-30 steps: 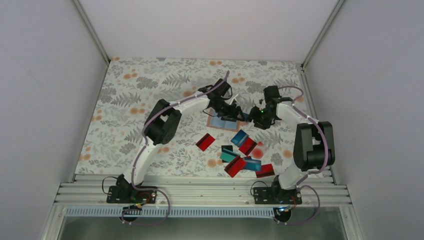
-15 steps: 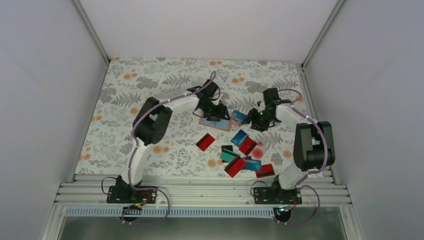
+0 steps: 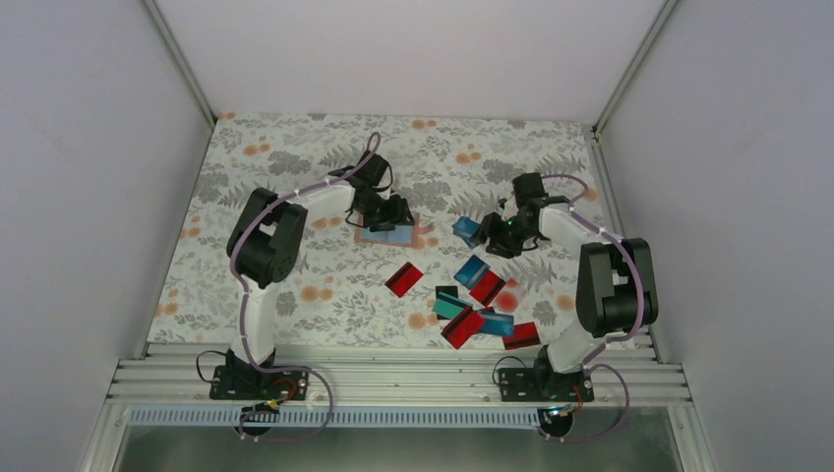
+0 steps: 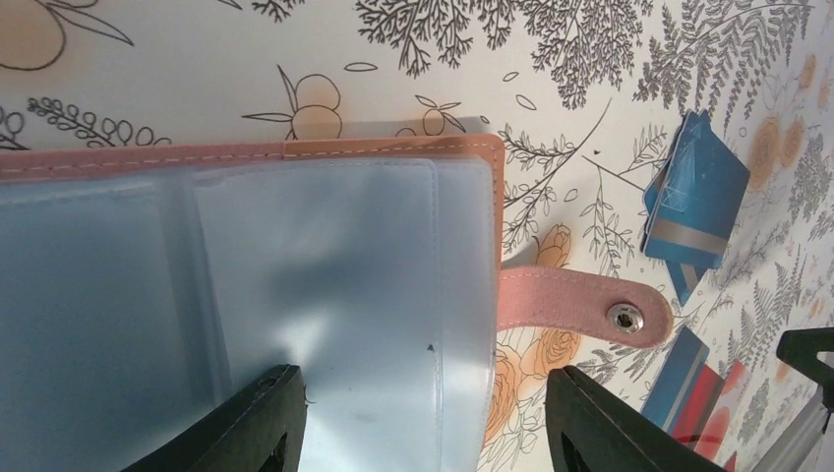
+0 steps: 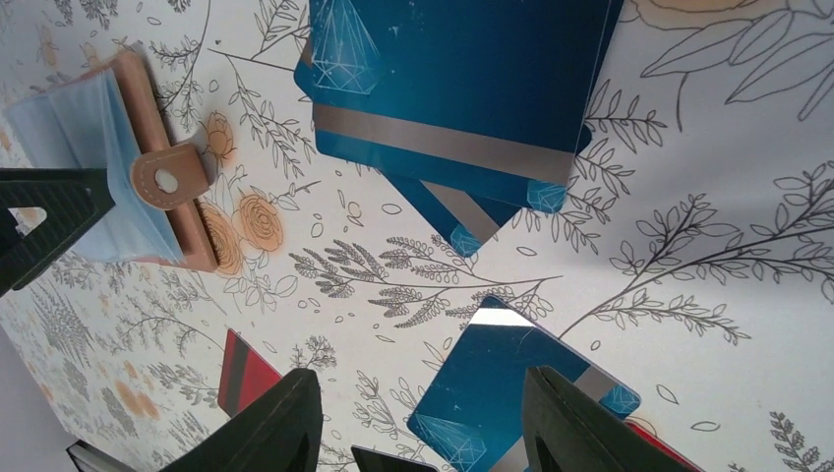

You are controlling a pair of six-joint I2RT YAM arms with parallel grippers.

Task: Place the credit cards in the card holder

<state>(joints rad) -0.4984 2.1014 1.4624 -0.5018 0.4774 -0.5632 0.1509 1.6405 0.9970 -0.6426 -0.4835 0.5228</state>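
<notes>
The card holder (image 4: 325, 285) lies open on the flowered cloth, tan edge and snap strap (image 4: 590, 310) showing, with clear sleeves on top. My left gripper (image 4: 423, 423) hovers open over its strap end: one finger above the sleeve, the other above the cloth. In the top view the card holder (image 3: 389, 236) sits just under the left gripper (image 3: 393, 218). Two stacked blue credit cards (image 5: 452, 88) lie apart to its right. My right gripper (image 5: 418, 423) is open above another blue card (image 5: 511, 393), gripping nothing.
Several red, blue and teal cards (image 3: 474, 307) lie scattered in front of the right arm, one red card (image 3: 403, 279) apart to the left. The left arm's finger (image 5: 39, 216) shows beside the holder in the right wrist view. The grey walls close in the cloth.
The left arm has swung back to the left and the card holder has shifted left with it. The blue cards now lie apart from the holder. The right gripper has barely moved.
</notes>
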